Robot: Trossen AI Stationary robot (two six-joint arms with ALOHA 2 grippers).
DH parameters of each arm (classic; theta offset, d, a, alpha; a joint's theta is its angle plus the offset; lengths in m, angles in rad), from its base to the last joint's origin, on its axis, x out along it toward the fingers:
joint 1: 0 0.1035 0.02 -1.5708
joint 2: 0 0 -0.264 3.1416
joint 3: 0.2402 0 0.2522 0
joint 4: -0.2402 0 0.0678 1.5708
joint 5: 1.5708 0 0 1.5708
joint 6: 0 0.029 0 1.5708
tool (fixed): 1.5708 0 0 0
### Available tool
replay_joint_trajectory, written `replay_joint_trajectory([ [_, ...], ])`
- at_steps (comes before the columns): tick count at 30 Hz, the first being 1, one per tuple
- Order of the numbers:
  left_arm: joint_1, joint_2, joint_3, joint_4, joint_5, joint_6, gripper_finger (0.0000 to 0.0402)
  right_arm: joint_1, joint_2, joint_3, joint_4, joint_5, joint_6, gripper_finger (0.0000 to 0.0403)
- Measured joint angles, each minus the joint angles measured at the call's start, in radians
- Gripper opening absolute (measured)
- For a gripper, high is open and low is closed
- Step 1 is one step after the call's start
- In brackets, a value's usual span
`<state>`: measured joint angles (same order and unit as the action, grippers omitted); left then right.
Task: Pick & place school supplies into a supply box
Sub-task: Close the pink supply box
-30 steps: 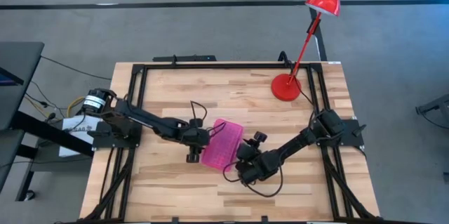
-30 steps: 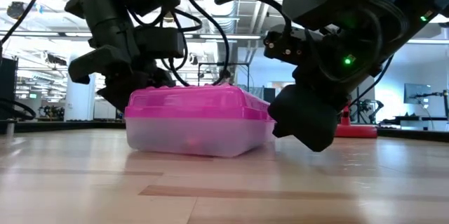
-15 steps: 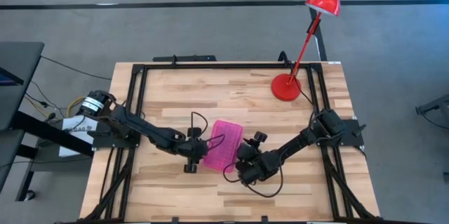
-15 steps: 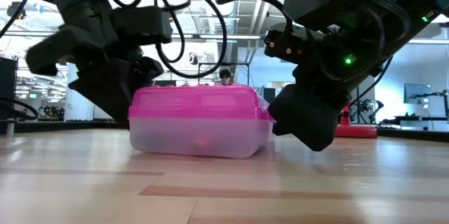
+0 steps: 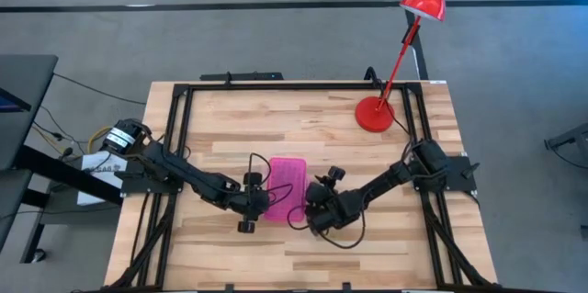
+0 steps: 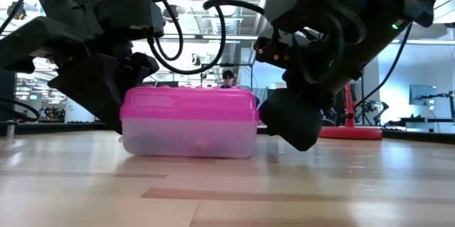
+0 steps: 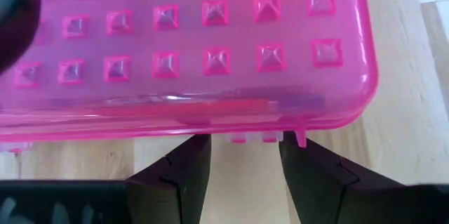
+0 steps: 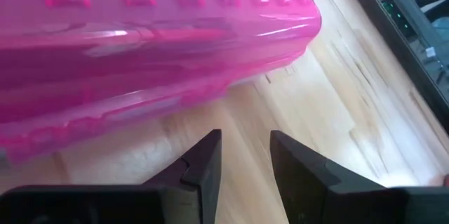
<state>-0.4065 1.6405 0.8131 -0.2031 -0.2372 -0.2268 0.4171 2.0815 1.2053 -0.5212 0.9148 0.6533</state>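
The rectangular pink-lidded, clear-based plastic supply box point(image 5: 287, 189) has been squared up mid-worktop point(image 5: 386, 238). Left pincer point(image 7: 238, 175) and right pincer point(image 8: 242, 161) flank it, fingers apart, gripping nothing (lid closed; packing appears finished).

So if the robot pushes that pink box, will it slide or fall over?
It would probably slide, not tip: the supply box sits low and flat on the smooth wooden table. It looks like stiff plastic, so it should keep its shape. The left gripper and right gripper flank it with jaws apart, so neither holds it.
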Motion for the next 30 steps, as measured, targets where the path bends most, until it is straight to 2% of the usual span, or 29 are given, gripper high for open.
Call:
replay_joint_trajectory([
  [7, 0.003, 0.0, -0.001, 0.004, -0.041, 0.018, 0.0167, -0.012, 0.0, 0.0, -0.037, 0.001, 0.006, 0.0117],
  [12, 0.003, 0.0, -0.001, 0.032, -0.067, 0.039, 0.0167, -0.003, 0.0, 0.0, -0.118, 0.003, 0.072, 0.0117],
  [30, 0.03, 0.0, 0.0, 0.079, -0.032, 0.064, 0.0167, 0.001, 0.0, 0.0, -0.171, 0.004, 0.113, 0.0117],
])
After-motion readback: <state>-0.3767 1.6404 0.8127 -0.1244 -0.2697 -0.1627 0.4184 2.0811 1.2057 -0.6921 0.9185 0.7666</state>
